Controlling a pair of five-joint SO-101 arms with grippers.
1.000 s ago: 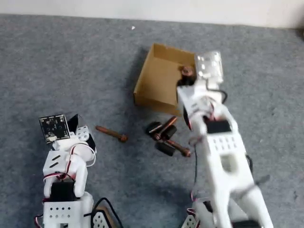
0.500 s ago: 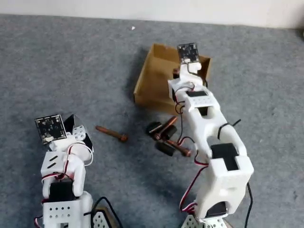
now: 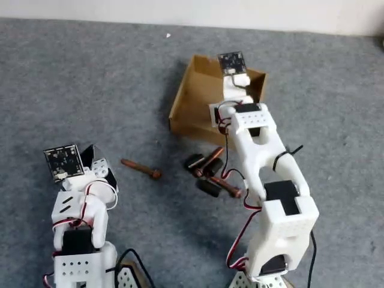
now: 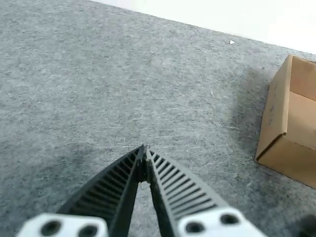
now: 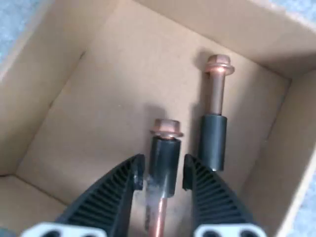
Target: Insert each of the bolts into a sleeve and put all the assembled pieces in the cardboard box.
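Observation:
My right gripper [image 5: 163, 170] is down inside the cardboard box [image 5: 84, 98], open a little. A bolt in a black sleeve [image 5: 164, 155] lies between its fingers with a narrow gap on each side. Beside it a second assembled bolt and sleeve [image 5: 215, 133] rests on the box floor. From above, the right arm's wrist [image 3: 233, 90] covers the box [image 3: 180, 108]. My left gripper [image 4: 143, 150] is shut with nothing in it, hanging over bare carpet at the near left [image 3: 90, 155]. A loose copper bolt [image 3: 141, 168] lies on the carpet between the arms.
A cluster of black sleeves and copper bolts [image 3: 210, 171] lies on the grey carpet just in front of the box, beside the right arm. The box's outer corner [image 4: 289, 123] stands ahead of the left gripper. Open carpet stretches left of the box.
The right arm lowered the sleeved bolt inside. The left arm shifted only slightly.

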